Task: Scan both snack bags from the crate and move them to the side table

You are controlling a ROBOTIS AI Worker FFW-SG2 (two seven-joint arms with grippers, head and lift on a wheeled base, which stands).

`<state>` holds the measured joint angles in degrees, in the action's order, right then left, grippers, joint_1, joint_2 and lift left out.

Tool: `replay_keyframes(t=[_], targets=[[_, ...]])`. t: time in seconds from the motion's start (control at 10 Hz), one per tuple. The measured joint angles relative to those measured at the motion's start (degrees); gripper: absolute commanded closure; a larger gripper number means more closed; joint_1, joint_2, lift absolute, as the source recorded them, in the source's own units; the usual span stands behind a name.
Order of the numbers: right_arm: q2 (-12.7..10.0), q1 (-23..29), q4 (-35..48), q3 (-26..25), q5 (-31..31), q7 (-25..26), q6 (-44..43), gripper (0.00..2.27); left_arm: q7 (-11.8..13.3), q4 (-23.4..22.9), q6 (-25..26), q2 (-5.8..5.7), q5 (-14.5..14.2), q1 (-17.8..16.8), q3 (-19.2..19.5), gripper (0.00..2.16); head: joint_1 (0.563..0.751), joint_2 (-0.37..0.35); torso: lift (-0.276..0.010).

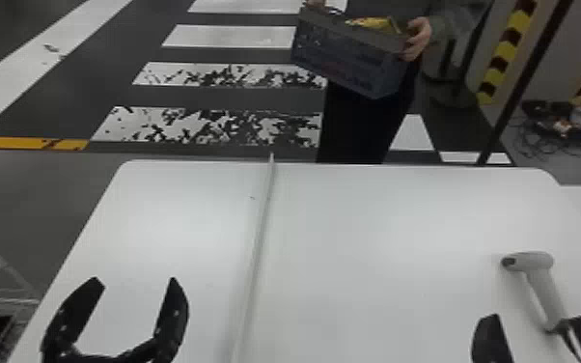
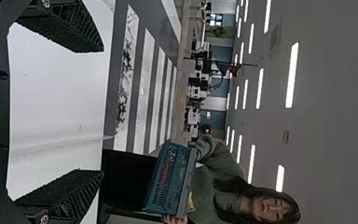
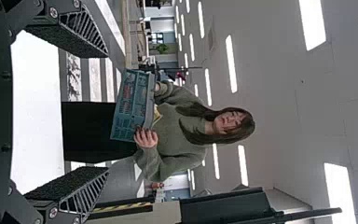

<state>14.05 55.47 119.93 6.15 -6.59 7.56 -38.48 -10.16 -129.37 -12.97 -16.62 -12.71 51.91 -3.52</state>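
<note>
Snack bags point(image 1: 374, 23) show as a bit of yellow inside the crate point(image 1: 347, 58); whether both are there I cannot tell. A person's hand point(image 1: 418, 38) grips one end of the crate, which is held up, tilted, beyond the far edge of the tabletop point(image 1: 381, 217). The left gripper point(image 1: 135, 284) and the right gripper point(image 1: 541, 318) both have their fingers spread, with nothing between the pads in the wrist views. The scanner point(image 1: 540, 277) is on the tabletop near the right gripper. The step in hand looks like receiving the crate, so the best move is to keep both arms low and out to the sides, leaving the middle open for it to be set down flat. Reaching towards it while it is in the person's hold would risk a knock. The divider point(image 1: 258, 241) runs away from the robot along the tabletop; a crate put across it could rock, so it should sit wholly on one side. Once it is down and let go, one arm can lift a bag by a broad, gentle pinch, since thin film will probably crumple and slip, and turn its code towards the scanner before carrying it to the side table.
</note>
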Motion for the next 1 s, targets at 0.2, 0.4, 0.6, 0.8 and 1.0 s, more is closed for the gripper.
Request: replay_keyframes(t=[0.2,0.4,0.6,0.8,1.0], targets=[[0.0,0.2,0.1,0.0,0.0,0.0,-0.5,0.14,0.1,-0.1,-0.2,0.00,0.1,0.1,0.0,0.06,0.695,0.030,-0.095],[0.0,0.3,0.1,0.0,0.0,0.0,-1.0,0.14,0.1,-0.1,-0.1,0.01,0.1,0.2,0.0,0.06,0.695,0.029,-0.095],[0.0,0.3,0.1,0.0,0.0,0.0,-1.1,0.14,0.5,-0.1,-0.2,0.01,0.1,0.2,0.0,0.05,0.695,0.026,-0.095],[0.0,0.3,0.1,0.0,0.0,0.0,-1.1,0.14,0.5,0.1,-0.5,0.07,0.1,0.2,0.0,0.05,0.695,0.027,-0.095],[0.0,0.3,0.1,0.0,0.0,0.0,-1.1,0.14,0.6,0.2,-1.2,0.06,0.1,0.2,0.0,0.06,0.695,0.027,-0.095]])
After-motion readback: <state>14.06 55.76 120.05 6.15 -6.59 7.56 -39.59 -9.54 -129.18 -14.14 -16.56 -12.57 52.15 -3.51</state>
